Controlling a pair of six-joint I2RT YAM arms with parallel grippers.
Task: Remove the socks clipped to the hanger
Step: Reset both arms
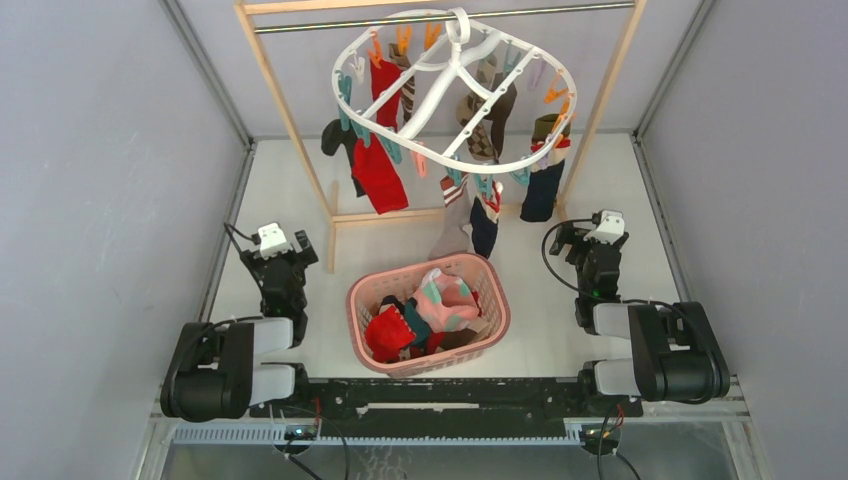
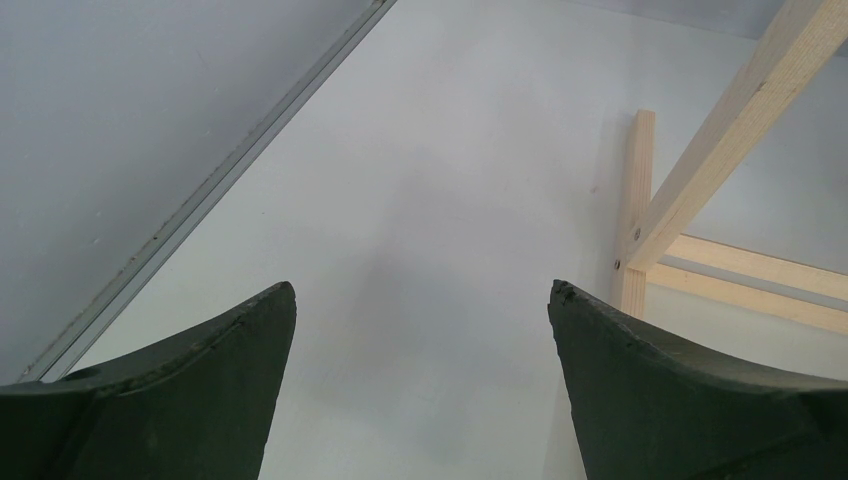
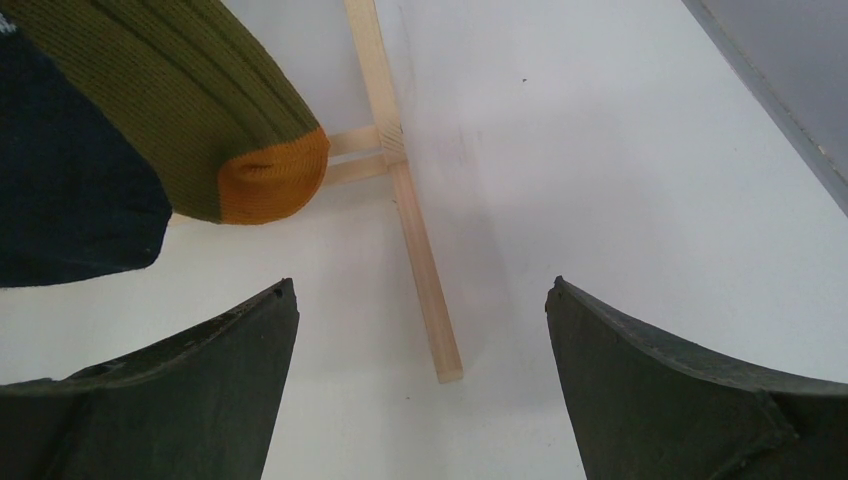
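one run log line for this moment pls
left gripper open, empty | right gripper open, empty | socks clipped on hanger | some in basket

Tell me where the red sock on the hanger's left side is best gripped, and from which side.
Grip the red sock at its broad lower end, coming from the near side with the open left gripper. It hangs down from the hanger, and that end dangles clear below the rim, so a downward pull probably frees it.

wooden rail (image 3: 419, 250) cut off at top edge, olive sock (image 3: 180, 100) and navy sock (image 3: 70, 190) cropped upper left
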